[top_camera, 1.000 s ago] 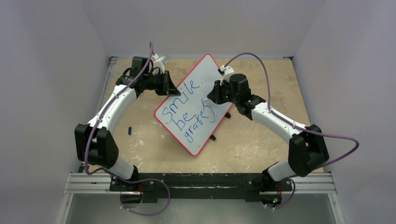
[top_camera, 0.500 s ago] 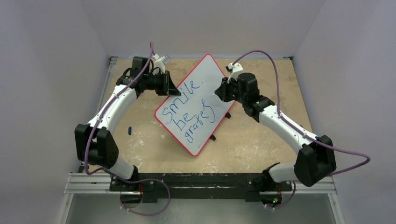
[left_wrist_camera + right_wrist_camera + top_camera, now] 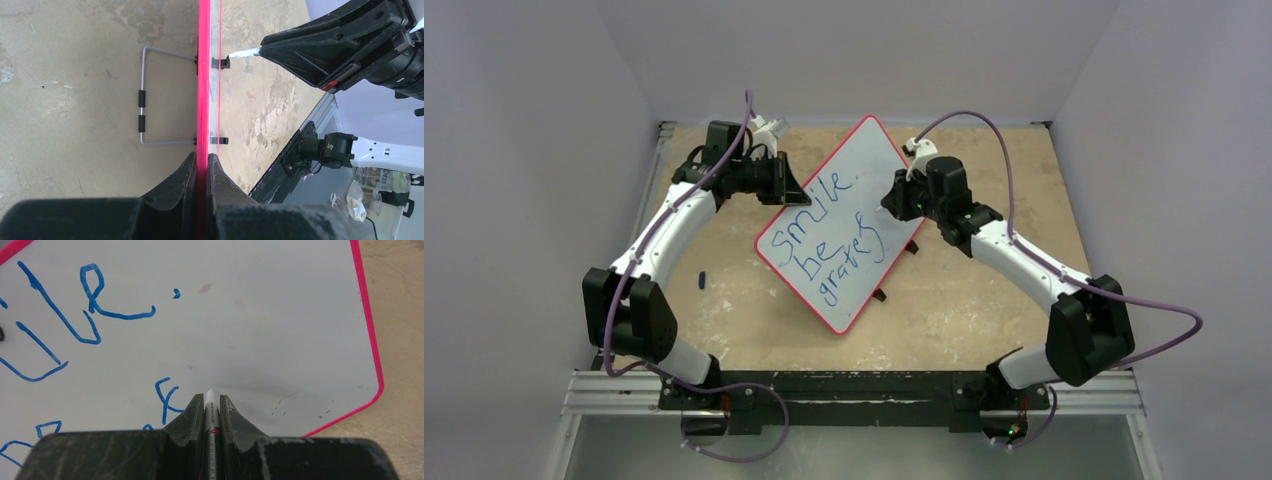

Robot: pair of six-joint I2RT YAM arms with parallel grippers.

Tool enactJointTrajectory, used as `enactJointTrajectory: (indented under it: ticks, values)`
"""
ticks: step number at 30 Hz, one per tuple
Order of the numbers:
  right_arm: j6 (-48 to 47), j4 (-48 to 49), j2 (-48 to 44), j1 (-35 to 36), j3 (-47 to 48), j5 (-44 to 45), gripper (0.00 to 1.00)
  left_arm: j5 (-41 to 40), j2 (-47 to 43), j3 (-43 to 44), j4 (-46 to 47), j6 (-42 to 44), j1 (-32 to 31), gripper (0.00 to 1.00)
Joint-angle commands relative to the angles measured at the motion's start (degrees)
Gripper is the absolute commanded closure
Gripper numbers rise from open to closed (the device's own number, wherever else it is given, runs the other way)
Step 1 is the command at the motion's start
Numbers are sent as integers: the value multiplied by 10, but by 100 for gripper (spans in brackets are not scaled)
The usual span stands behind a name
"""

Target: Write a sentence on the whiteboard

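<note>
Table, tan and scuffed, is carrying everything. Two arms are reaching in from the near edge, one along each side.

Whiteboard is sitting on a diagonal in the middle of the table, between the two grippers, one corner pointing at the far wall. Its red rim is showing edge-on to the left wrist camera, with a grey wire stand folding out from its back face.

Sentence is running in blue over three slanted lines across the lower half of the board: "smile", "be", then "gratef", the third line stopping at the f.

Left gripper is pinching the board's left edge, jaws closed tight on the red rim.

Right gripper is hovering over the board's right half, just past the end of the third line. Its jaws are clamping a slim white marker, whose tip is poking out toward bare white board beside the f. Whether the tip is touching the surface, I cannot tell.

A small dark blue cap is lying on the table, well to the left of the board, near the left arm.
</note>
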Motion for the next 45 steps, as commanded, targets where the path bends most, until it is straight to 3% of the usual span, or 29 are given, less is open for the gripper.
enactJointTrajectory:
  ticks: [1, 12, 31, 45]
  values:
    - [7, 23, 6, -3, 15, -23, 100, -14, -32, 9, 26, 16, 2, 100]
    - [7, 34, 38, -3, 30, -33, 100, -13, -29, 10, 26, 16, 3, 100]
    - [21, 73, 27, -3, -68, -27, 100, -16, -25, 11, 26, 17, 3, 100]
    - [22, 62, 13, -5, -82, 7, 100, -16, -26, 10, 25, 18, 3, 100]
